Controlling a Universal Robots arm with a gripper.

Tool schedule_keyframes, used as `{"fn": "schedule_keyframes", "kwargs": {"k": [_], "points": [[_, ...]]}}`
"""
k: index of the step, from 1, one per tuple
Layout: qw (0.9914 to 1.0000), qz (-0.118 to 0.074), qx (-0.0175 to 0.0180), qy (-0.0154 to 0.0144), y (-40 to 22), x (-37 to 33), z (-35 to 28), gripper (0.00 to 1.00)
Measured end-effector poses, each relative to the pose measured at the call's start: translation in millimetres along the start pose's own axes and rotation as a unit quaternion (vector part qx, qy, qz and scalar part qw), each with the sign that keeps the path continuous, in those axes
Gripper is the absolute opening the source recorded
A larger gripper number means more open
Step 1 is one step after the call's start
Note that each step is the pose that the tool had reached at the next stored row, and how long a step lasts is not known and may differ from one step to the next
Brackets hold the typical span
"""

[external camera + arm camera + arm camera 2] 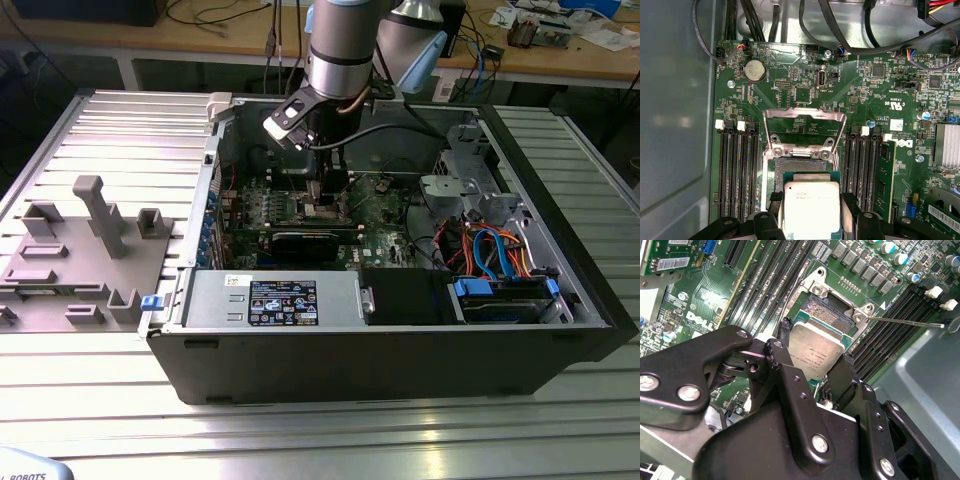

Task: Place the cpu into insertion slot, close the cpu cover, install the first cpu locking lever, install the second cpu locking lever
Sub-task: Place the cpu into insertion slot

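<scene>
My gripper (814,359) is shut on the cpu (820,347), a flat square chip with a silvery top. One black finger (776,352) presses on each of two opposite edges. In both wrist views the cpu (812,207) sits over one end of the insertion slot (790,175), whose contact field shows beyond it. I cannot tell whether the chip touches the slot. The cpu cover (805,125), a thin silvery frame, stands folded open past the slot. A thin wire locking lever (905,322) juts out sideways from the slot's corner. In the exterior view the gripper (325,200) reaches down into the open computer case.
Rows of black memory slots (737,170) flank the socket on both sides. Black cables (840,30) run along the board's far edge. The case wall (675,110) stands close beside the slots. A drive cage with coloured cables (495,250) fills the exterior view's right of the case.
</scene>
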State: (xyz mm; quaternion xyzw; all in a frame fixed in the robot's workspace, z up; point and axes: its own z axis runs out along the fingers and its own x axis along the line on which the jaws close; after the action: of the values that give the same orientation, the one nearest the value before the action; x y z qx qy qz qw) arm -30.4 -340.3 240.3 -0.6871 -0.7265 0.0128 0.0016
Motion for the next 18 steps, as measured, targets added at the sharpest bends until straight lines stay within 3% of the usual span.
{"fn": "schedule_keyframes", "kwargs": {"k": [18], "points": [[1.0, 0.0, 0.0, 0.0001, 0.1, 0.8, 3.3, 0.55]]}}
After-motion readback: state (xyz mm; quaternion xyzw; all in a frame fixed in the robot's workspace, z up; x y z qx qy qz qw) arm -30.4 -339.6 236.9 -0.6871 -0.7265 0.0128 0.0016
